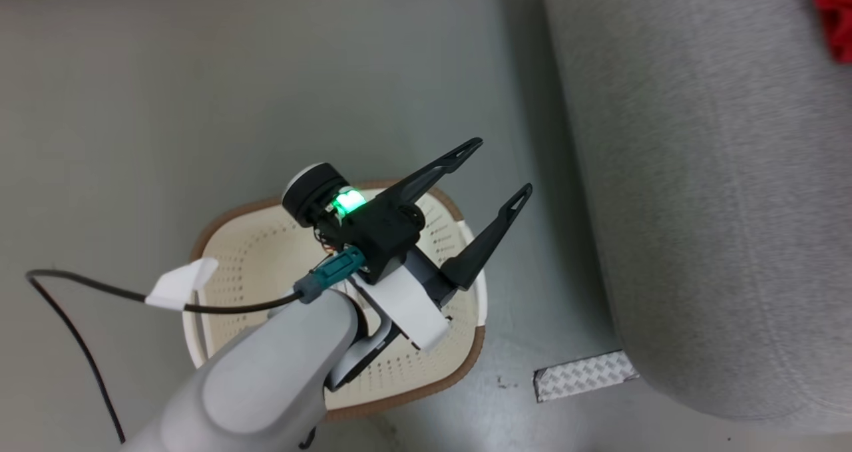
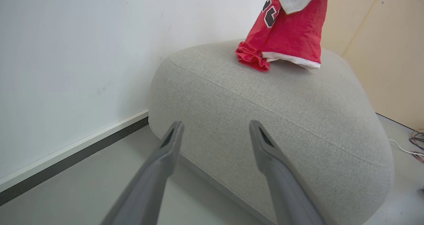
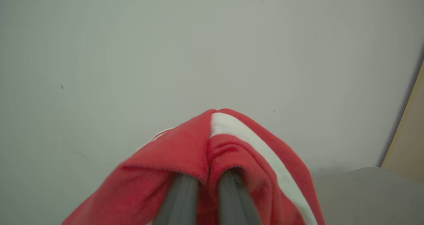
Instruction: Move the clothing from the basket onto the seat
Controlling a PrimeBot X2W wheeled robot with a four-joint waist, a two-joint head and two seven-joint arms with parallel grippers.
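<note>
The red clothing point(image 2: 285, 32) hangs down with its lower hem resting on top of the grey seat point(image 2: 265, 112); a red scrap of the clothing point(image 1: 835, 12) shows at the top right of the head view. My right gripper point(image 3: 207, 178) is shut on the clothing point(image 3: 232, 152), whose red and white fabric drapes over both fingers. Over the cream basket point(image 1: 239, 252), my left gripper point(image 1: 506, 169) is open and holds nothing. Its tips point toward the seat point(image 1: 705, 172). No clothing shows in the part of the basket not covered by the arm.
A black cable point(image 1: 86, 292) with a white tag runs over the basket's left rim. A strip of patterned tape point(image 1: 582, 375) lies on the floor by the seat's corner. A white wall point(image 2: 82, 52) stands behind the seat, wooden panels point(image 2: 381, 52) beyond it.
</note>
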